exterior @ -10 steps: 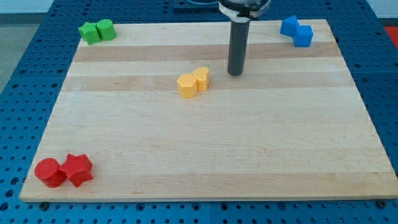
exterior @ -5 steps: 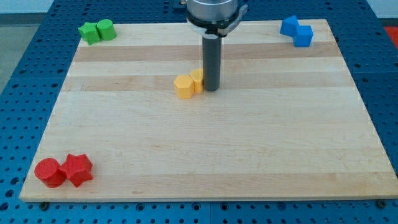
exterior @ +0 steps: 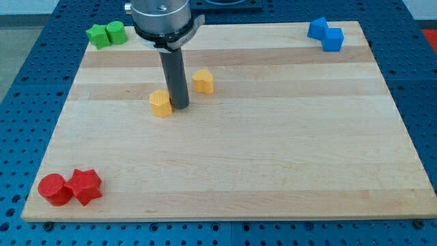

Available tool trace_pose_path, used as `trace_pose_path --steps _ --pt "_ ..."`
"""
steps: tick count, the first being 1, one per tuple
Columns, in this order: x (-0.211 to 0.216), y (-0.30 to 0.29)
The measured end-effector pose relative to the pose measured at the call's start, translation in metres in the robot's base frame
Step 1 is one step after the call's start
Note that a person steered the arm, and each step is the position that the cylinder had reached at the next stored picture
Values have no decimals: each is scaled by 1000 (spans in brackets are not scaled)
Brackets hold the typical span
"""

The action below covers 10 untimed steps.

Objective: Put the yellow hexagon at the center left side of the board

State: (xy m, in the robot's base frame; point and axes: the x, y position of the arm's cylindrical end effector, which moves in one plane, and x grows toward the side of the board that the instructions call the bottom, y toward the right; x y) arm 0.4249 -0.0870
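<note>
The yellow hexagon [exterior: 160, 104] lies on the wooden board [exterior: 273, 150], left of the board's middle. My tip [exterior: 180, 106] rests against the hexagon's right side. A second yellow block, heart-shaped [exterior: 203, 80], sits apart from it, to the upper right of the rod.
Two green blocks [exterior: 106, 33] sit at the board's top left corner. Two blue blocks [exterior: 326, 33] sit at the top right. A red cylinder [exterior: 53, 189] and a red star [exterior: 85, 186] sit at the bottom left.
My tip has moved left and slightly down, pushing the yellow hexagon leftward. The yellow heart has split off and now lies to the right of the rod.
</note>
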Motion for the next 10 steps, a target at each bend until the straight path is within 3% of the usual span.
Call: trace_pose_path --steps 2,3,4,5,6,7,8,10 --pt "-8 -51" --pt "-8 -125" --pt "-8 -141" --pt "4 -116" --pt "43 -86" --pt "52 -125" --pt "34 -172" --pt "14 -198"
